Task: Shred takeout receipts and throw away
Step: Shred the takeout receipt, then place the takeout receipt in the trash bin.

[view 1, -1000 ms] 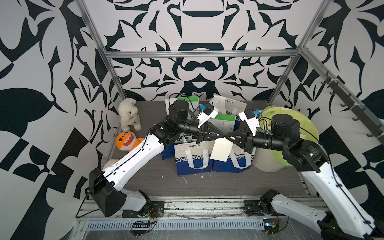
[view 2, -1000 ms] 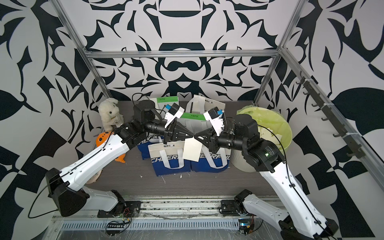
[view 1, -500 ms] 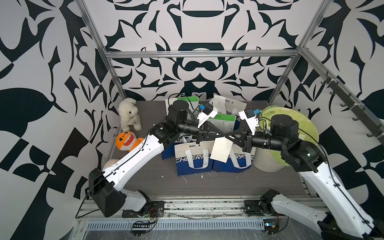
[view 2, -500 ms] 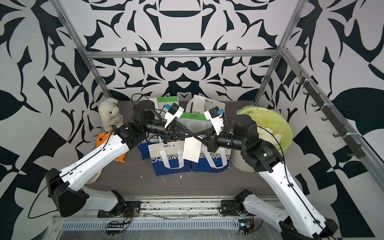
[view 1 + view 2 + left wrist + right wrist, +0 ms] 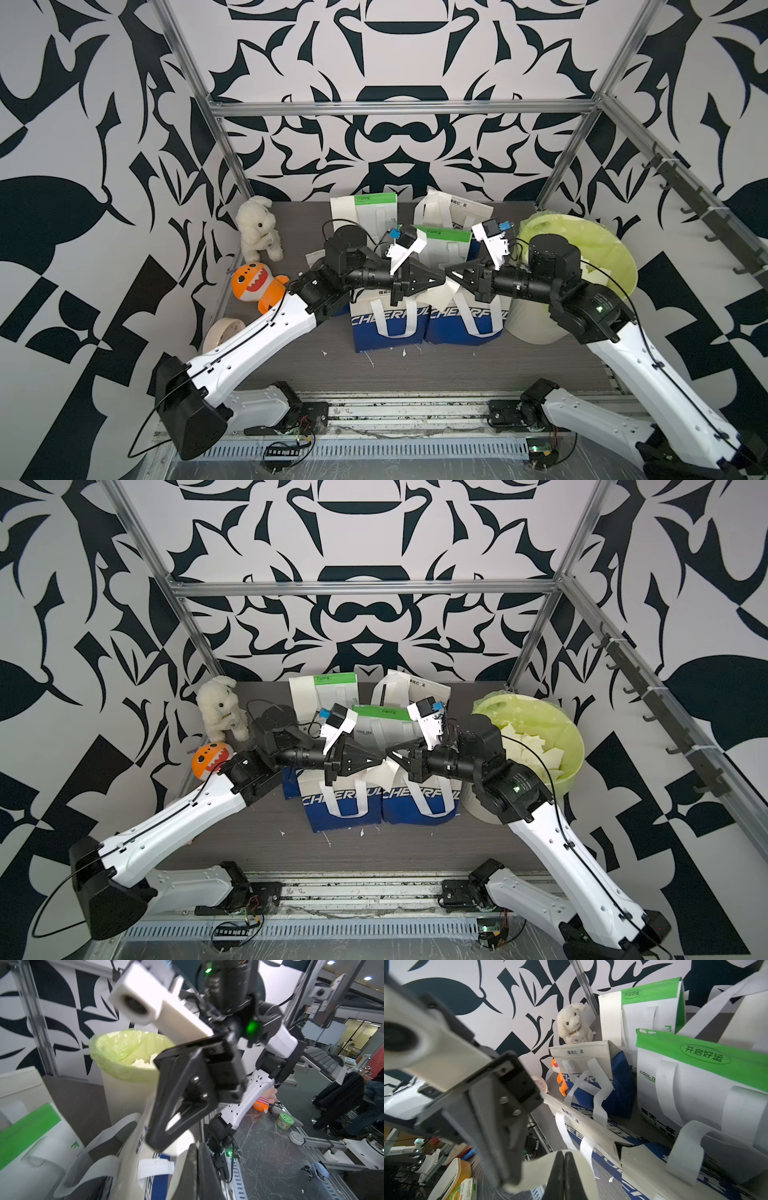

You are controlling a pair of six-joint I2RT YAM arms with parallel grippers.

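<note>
Holding one takeout receipt aloft over the blue CHEERFUL bags, clamped shut in left end effector and right end effector, with tips nearly meeting. Looks like a tear about to start. Grip firm at the upper edge; shear in opposite directions, not straight apart. Then carry pieces to the green-lined bin just beside the bags, already holding scraps.

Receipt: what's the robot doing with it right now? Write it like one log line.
receipt: held above blue bags | left gripper: shut on receipt | right gripper: shut on receipt | bin: torn pieces inside
</note>
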